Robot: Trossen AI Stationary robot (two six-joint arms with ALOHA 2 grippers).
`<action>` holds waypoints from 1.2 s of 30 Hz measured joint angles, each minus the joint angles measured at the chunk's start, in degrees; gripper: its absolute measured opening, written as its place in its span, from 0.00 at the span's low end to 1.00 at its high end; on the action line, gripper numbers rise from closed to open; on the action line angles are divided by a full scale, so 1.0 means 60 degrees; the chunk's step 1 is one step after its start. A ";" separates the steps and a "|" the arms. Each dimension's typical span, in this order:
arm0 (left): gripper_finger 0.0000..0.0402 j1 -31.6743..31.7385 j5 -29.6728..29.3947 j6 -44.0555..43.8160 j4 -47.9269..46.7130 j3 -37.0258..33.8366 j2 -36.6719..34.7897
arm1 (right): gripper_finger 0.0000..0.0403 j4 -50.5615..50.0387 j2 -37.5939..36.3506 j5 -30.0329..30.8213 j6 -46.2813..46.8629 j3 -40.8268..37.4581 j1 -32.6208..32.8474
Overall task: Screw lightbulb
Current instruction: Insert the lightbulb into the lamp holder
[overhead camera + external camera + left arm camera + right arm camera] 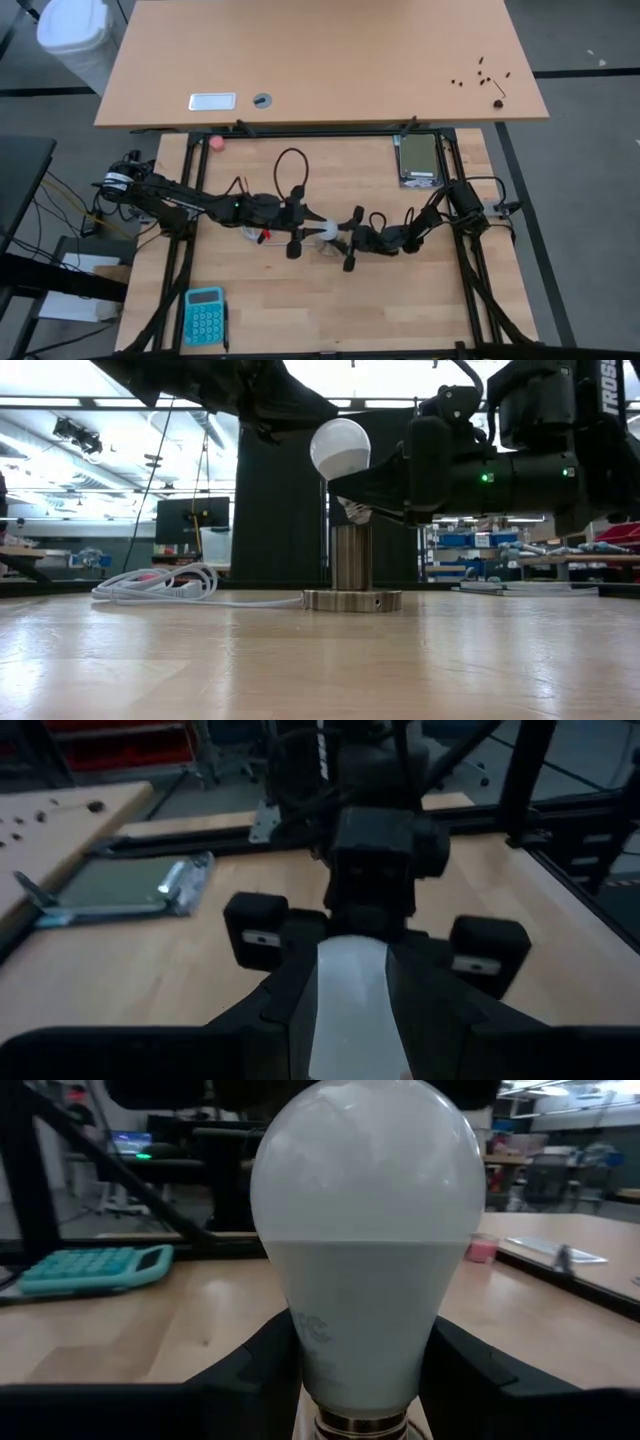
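Frosted white lightbulb (365,1250) sits pinched in my right hand (365,1410), globe up.

Both my hands meet mid-counter: my right hand is nearly closed, its fingers (255,1370) pressing either side of the bulb's tapering neck just above the screw base, holding it upright over the metal socket (352,557) that stands on its round base on the counter (320,660). Whether the threads have entered the socket I cannot tell. My left hand (350,1010) is partly open, up by the top of the bulb. Beyond my left hand a white cord (160,585) lies coiled on the counter, and a teal calculator (90,1267) rests off to one side of my right hand.
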 joint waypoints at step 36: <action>0.32 0.0000 0.0294 0.0445 0.1136 0.0033 0.1228 | 0.65 -0.0619 0.0015 -0.0562 -0.0038 -0.0040 -0.0093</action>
